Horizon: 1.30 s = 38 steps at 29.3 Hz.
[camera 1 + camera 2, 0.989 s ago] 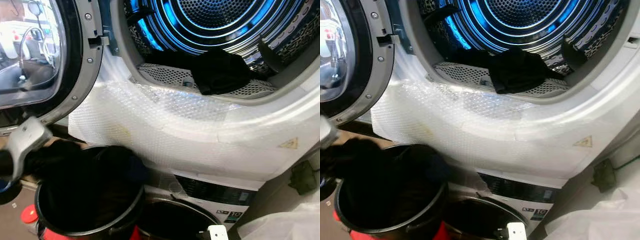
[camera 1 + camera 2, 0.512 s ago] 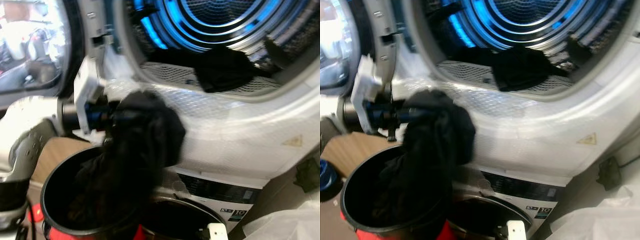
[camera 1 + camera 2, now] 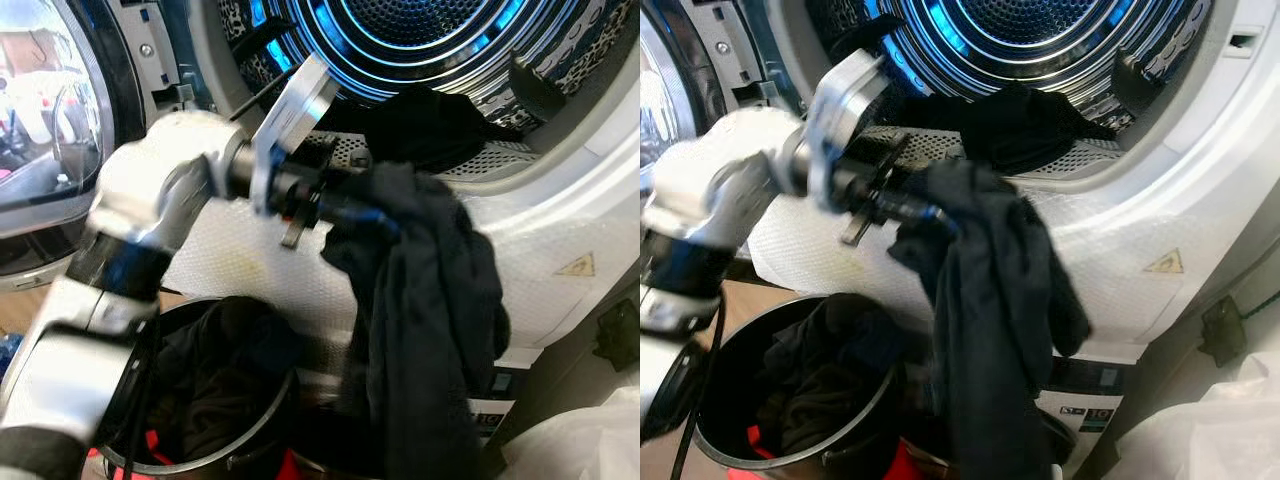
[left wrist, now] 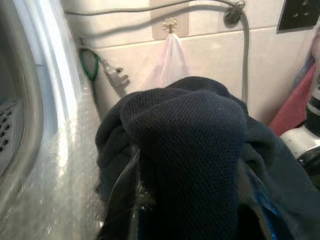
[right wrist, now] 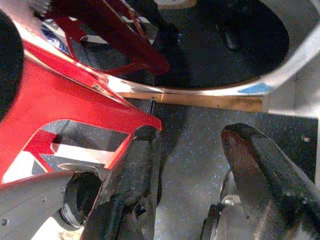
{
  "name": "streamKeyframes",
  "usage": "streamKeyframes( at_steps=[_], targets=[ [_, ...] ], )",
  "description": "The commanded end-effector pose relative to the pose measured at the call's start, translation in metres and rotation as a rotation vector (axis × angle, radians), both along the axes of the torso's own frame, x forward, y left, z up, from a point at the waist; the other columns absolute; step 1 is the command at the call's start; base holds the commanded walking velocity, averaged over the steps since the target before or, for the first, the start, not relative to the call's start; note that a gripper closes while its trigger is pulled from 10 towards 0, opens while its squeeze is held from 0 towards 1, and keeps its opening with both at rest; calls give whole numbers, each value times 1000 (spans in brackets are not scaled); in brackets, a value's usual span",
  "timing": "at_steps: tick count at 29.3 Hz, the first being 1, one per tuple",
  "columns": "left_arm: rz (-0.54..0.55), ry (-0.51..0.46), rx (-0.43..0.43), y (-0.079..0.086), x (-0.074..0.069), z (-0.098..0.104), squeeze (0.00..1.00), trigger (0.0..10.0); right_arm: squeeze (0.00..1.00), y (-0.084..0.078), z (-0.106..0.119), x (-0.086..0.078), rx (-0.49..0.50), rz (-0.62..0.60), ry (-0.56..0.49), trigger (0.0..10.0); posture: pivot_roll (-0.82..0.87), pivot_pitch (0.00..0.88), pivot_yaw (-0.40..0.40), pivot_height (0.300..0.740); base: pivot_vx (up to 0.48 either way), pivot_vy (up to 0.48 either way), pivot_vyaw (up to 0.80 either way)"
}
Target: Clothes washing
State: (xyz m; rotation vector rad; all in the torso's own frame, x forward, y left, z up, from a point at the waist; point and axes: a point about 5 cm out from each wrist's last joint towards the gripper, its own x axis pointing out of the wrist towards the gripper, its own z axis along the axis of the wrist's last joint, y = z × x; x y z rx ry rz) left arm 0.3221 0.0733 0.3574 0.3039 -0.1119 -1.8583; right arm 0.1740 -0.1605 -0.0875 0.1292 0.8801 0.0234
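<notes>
A second ago the left arm was low beside the black bucket (image 3: 225,455), and half a second ago a dark bundle was being lifted just above its rim. Now the arm is being held higher, stretched across the bubble-wrapped front of the upper machine (image 3: 560,215), and the dark garment (image 3: 430,310) is being carried clear of the bucket, just below the lip of the open drum (image 3: 420,40).

From left to right: the round glass door (image 3: 45,110) is being held open at the far left. Below it, the bucket is being left with more dark clothing (image 3: 215,360) heaped inside. The left gripper (image 3: 375,215) is being kept clamped on the garment, its fingers buried in the cloth; in the left wrist view the navy knit fabric (image 4: 195,150) is draped over and between them. The garment is hanging in one long fold from the gripper down past the lower machine's control panel. A second dark item (image 3: 435,125) is lying on the perforated lip of the drum, just behind the held one.

Counted: one bucket, one open door, one garment held, one lying at the drum, one heap in the bucket.

In the right wrist view the right gripper (image 5: 192,185) is being held with its two fingers (image 5: 132,185) well apart and nothing between them, above a dark speckled floor beside a red frame (image 5: 75,105).
</notes>
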Motion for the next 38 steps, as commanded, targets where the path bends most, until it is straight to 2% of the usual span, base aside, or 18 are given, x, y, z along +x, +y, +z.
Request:
streamKeyframes(
  at_steps=[1,5,6,7,8,9,10,16,18,19,22,23,24,25,29,32,35,38],
  targets=[
    [8,-6,49,1,10,4,0,0,0,-2,-2,-7,5,-32,5,10000,34,0,119,740,0,0,0],
    [178,-31,133,7,36,0,0,0,0,-8,-7,-20,5,-57,15,10000,-20,0,137,740,0,0,0],
    [283,-60,109,10,45,5,0,0,0,-9,-8,-23,4,-61,20,10000,-24,0,138,740,0,0,0],
    [493,-111,-9,15,57,23,0,0,0,-12,-9,-28,-1,-65,27,10000,-32,0,139,740,0,0,0],
    [493,-111,-9,15,57,23,0,0,0,-12,-9,-28,-1,-65,27,10000,-32,0,139,740,0,0,0],
    [626,-149,-120,19,62,39,0,0,0,-14,-10,-31,-5,-67,30,10000,-42,0,141,740,0,0,0],
    [845,-176,-344,30,67,70,0,0,0,-17,-11,-35,-13,-73,34,10000,-53,0,141,740,0,0,0],
    [1115,-164,-803,70,61,120,0,0,0,-26,-12,-42,-28,-101,34,10000,-98,0,140,740,0,0,0],
    [1184,-187,-854,79,61,122,0,0,0,-28,-12,-43,-36,-108,31,10000,-106,0,140,740,0,0,0],
    [1286,-213,-898,88,63,122,0,0,0,-31,-11,-45,-47,-116,27,10000,-122,0,138,740,0,0,0],
    [1402,-275,-810,87,72,105,0,0,0,-33,-11,-47,-52,-117,21,10000,-133,2,132,740,0,0,0],
    [1443,-310,-729,83,77,93,0,1725,0,-33,-11,-47,-54,-117,18,10000,-133,2,132,740,0,0,0],
    [1415,-324,-559,70,86,67,0,10000,0,-35,-11,-49,-57,-118,13,10000,-148,13,131,740,0,0,0],
    [1374,-303,-490,64,89,54,0,10000,0,-36,-11,-50,-59,-119,11,10000,-148,13,131,740,0,0,0],
    [1332,-313,-395,56,92,39,0,10000,0,-38,-11,-51,-63,-122,9,10000,-160,20,125,740,0,0,0],
    [1210,-264,-234,41,95,5,0,10000,0,-42,-11,-57,-72,-133,11,10000,-172,38,127,740,0,0,0],
    [1133,-270,-138,32,95,-10,0,10000,0,-42,-12,-61,-73,-136,14,10000,-184,48,131,740,0,0,0],
    [1110,-291,-168,25,94,-8,0,10000,0,-43,-13,-64,-75,-138,17,10000,-187,50,131,740,0,0,0]
  ],
)
